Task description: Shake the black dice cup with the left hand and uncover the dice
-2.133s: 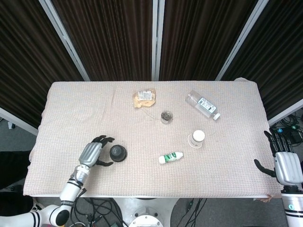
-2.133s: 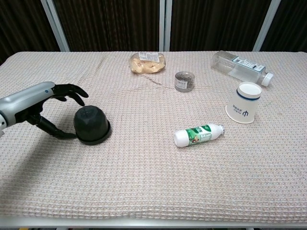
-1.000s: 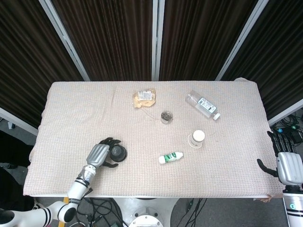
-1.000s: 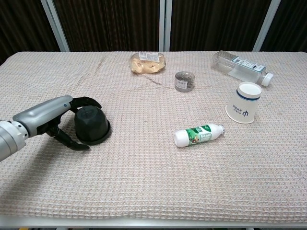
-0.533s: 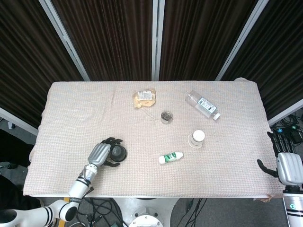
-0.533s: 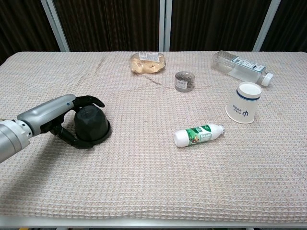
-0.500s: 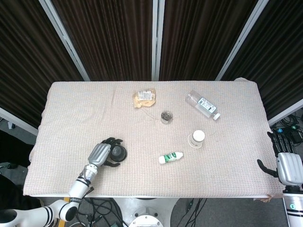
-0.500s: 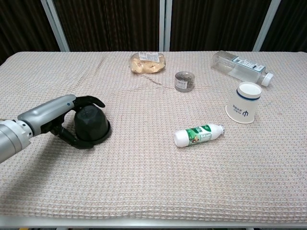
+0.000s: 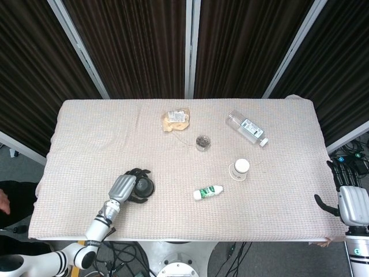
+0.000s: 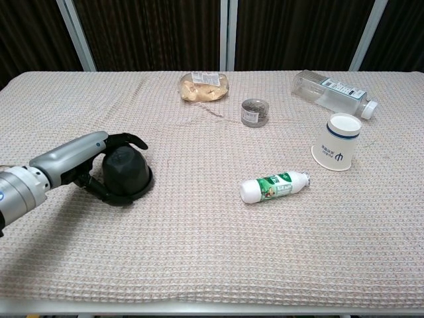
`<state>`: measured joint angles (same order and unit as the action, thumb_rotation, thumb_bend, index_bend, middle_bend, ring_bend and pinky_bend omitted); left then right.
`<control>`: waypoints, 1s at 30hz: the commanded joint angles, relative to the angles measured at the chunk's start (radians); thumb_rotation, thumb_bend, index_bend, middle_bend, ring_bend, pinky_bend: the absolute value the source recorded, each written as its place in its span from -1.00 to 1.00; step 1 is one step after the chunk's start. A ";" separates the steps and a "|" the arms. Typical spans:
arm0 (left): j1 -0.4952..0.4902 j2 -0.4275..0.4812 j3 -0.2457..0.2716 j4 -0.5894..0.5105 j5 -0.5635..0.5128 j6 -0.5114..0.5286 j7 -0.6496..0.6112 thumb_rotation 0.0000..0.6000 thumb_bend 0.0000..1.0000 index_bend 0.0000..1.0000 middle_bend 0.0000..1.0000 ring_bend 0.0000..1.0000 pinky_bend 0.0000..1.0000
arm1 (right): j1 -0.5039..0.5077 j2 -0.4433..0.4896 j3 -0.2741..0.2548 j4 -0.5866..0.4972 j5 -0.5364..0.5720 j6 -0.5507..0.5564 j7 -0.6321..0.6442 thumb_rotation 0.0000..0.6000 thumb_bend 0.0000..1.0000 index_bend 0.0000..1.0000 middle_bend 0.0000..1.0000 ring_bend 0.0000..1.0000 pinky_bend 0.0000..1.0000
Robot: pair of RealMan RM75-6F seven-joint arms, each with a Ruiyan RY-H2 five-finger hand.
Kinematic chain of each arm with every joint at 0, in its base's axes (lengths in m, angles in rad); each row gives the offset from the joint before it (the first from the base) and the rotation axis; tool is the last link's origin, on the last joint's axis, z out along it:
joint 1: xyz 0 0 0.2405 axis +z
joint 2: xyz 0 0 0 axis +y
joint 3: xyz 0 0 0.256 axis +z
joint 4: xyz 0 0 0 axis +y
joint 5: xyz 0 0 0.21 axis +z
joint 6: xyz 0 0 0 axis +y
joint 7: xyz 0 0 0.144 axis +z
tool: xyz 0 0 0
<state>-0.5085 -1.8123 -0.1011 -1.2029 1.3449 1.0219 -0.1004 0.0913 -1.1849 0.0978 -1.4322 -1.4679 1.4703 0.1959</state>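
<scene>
The black dice cup (image 10: pixel 127 169) stands mouth-down on the beige cloth at the front left, also seen from above in the head view (image 9: pixel 145 186). My left hand (image 10: pixel 79 159) wraps it from the left, its fingers (image 10: pixel 126 140) lying over the dome and the thumb against the base; in the head view the left hand (image 9: pixel 122 187) hugs the cup's left side. The cup sits on the table and the dice are hidden. My right hand (image 9: pixel 351 205) hangs off the table's front right corner, fingers apart, holding nothing.
A small green-labelled bottle (image 10: pixel 275 185) lies at the middle front, a paper cup (image 10: pixel 336 151) to its right. Further back are a small jar (image 10: pixel 253 112), a bagged bun (image 10: pixel 203 87) and a clear bottle (image 10: pixel 329 91) lying on its side.
My left hand has moved right from beside the cup and closed round it, fingers over the top and thumb drawn in. The cup stays where it was. The right hand is still.
</scene>
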 commanded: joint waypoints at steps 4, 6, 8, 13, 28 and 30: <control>0.000 -0.006 -0.006 0.007 -0.003 0.008 0.000 1.00 -0.80 -0.52 -0.32 -0.58 -0.44 | 0.001 0.000 -0.001 0.000 0.003 -0.006 -0.001 1.00 -0.67 -1.00 -1.00 -1.00 -1.00; -0.003 -0.001 -0.005 0.006 -0.009 -0.003 0.007 1.00 -0.77 -0.51 -0.30 -0.56 -0.43 | 0.001 0.001 -0.001 -0.002 0.002 -0.005 -0.003 1.00 -0.67 -1.00 -1.00 -1.00 -1.00; -0.006 0.008 -0.007 -0.004 -0.012 -0.009 0.008 1.00 -0.72 -0.50 -0.28 -0.53 -0.39 | 0.000 0.002 0.000 -0.004 0.001 -0.003 -0.004 1.00 -0.67 -1.00 -1.00 -1.00 -1.00; -0.022 0.051 -0.042 -0.056 -0.004 0.018 0.039 1.00 -0.62 -0.33 -0.21 -0.45 -0.31 | 0.000 0.005 0.001 -0.010 0.003 -0.004 -0.008 1.00 -0.67 -1.00 -1.00 -1.00 -1.00; -0.142 0.241 -0.178 -0.263 -0.168 -0.110 0.226 1.00 -0.59 -0.17 -0.17 -0.40 -0.25 | -0.003 0.004 -0.002 -0.013 -0.021 0.016 0.024 1.00 -0.67 -1.00 -1.00 -1.00 -1.00; -0.159 0.256 -0.161 -0.316 -0.181 -0.151 0.242 1.00 -0.59 -0.17 -0.17 -0.40 -0.25 | -0.003 0.003 -0.002 -0.009 -0.019 0.015 0.029 1.00 -0.67 -1.00 -1.00 -1.00 -1.00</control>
<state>-0.6396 -1.5806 -0.2620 -1.4680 1.1948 0.9160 0.1195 0.0887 -1.1814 0.0958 -1.4418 -1.4874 1.4854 0.2237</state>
